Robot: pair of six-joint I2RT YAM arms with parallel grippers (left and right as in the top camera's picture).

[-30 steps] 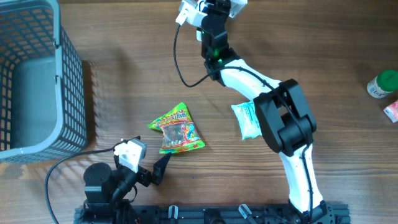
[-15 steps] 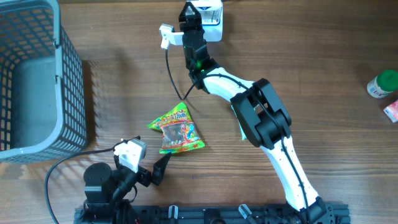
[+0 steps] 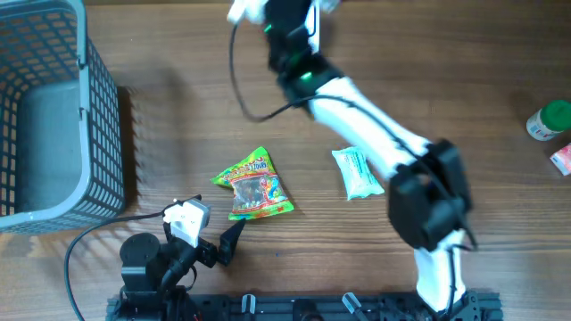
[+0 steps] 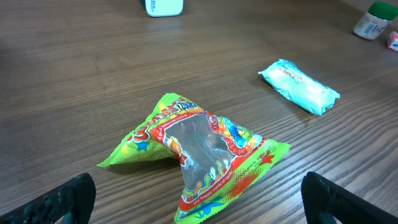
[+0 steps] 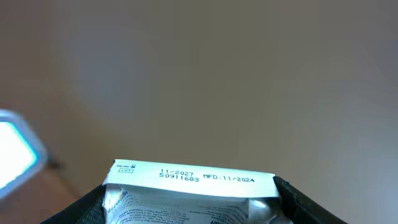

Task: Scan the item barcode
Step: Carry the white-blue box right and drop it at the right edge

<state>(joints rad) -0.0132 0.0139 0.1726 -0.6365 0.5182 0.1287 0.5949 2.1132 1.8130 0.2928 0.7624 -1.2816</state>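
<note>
My right gripper (image 5: 189, 208) is shut on a silver-white packet (image 5: 186, 190). Its top seal, with a printed date code, stands up between the two dark fingers (image 5: 298, 199). In the overhead view the right arm is blurred and reaches to the far edge of the table, with the right gripper (image 3: 287, 16) there. A white device (image 4: 165, 6) stands at that far edge, and a blurred white-blue shape (image 5: 15, 152) shows at the left of the right wrist view. No barcode is visible. My left gripper (image 3: 223, 248) stands open near the front edge, just short of a green candy bag (image 4: 199, 149).
The candy bag (image 3: 254, 185) lies mid-table, with a teal packet (image 3: 357, 172) to its right. A grey wire basket (image 3: 98, 116) fills the far left. A green-capped bottle (image 3: 549, 120) and a pink item (image 3: 562, 159) sit at the right edge.
The right arm has swung: its elbow moved right and its wrist rose toward the table's far edge, still moving. The left arm and the items on the table stayed put.
</note>
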